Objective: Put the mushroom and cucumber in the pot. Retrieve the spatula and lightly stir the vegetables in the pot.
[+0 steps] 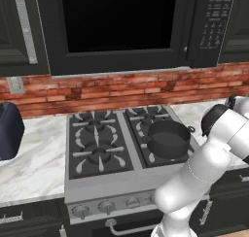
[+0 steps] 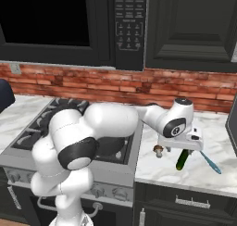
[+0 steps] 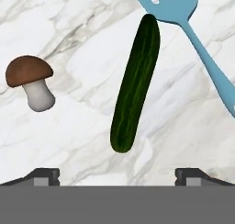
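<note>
Gripper [image 3: 117,175], jaws wide and empty, hangs above marble counter [image 3: 82,126] bearing cucumber [image 3: 135,83], mushroom [image 3: 30,81], spatula [image 3: 193,30]; left base view shows pot [image 1: 168,139] on stove [image 1: 97,143].

mushroom [image 3: 30,82]: brown cap, off-white stem
cucumber [image 3: 136,82]: dark green, faintly striped
spatula [image 3: 195,37]: light blue
surface [image 3: 78,30]: white marble, grey veins

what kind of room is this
A rendered home kitchen, it seems: a grey gas stove with black grates, a black built-in microwave above it, and a white marble counter against a red brick backsplash.
</note>
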Robot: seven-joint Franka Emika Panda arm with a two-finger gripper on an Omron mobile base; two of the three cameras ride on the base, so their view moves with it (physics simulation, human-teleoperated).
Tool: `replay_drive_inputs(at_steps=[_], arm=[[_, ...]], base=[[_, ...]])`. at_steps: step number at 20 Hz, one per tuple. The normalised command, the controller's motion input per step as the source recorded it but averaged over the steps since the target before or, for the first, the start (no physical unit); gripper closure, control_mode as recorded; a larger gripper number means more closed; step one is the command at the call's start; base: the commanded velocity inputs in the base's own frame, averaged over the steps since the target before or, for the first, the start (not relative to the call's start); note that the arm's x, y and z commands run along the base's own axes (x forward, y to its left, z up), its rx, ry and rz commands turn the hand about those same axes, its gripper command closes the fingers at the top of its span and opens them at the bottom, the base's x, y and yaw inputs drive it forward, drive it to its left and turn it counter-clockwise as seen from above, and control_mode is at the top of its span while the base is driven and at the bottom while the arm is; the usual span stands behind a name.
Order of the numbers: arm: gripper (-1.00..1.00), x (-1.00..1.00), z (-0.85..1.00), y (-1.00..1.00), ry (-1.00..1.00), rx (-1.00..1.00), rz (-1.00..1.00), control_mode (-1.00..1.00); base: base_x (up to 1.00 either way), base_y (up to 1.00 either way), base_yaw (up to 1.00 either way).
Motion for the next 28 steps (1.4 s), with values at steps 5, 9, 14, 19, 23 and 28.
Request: replay_drive_inputs(at_steps=[5, 9, 14, 19, 23, 28], arm=[[-1.0, 0.15, -0.11, -0.01, 0.0, 0.02, 0.0, -1.0], [-1.0, 0.0, -0.08, -0.14, 0.0, 0.08, 0.0, -1.0], [-1.0, 0.0, -0.1, -0.04, 0.0, 0.08, 0.0, -1.0], [-1.0, 0.0, -0.1, -0.1, 0.0, 0.02, 0.0, -1.0], [-1.0, 0.03, -0.05, -0.18, 0.0, 0.0, 0.0, -1.0], [-1.0, 0.09, 0.0, -0.01, 0.0, 0.0, 0.0, -1.0]], base=[[0.0, 0.0, 0.0], [0.0, 0.0, 0.0], [0.0, 0.0, 0.0], [0.0, 0.0, 0.0], [0.0, 0.0, 0.0], [0.0, 0.0, 0.0]])
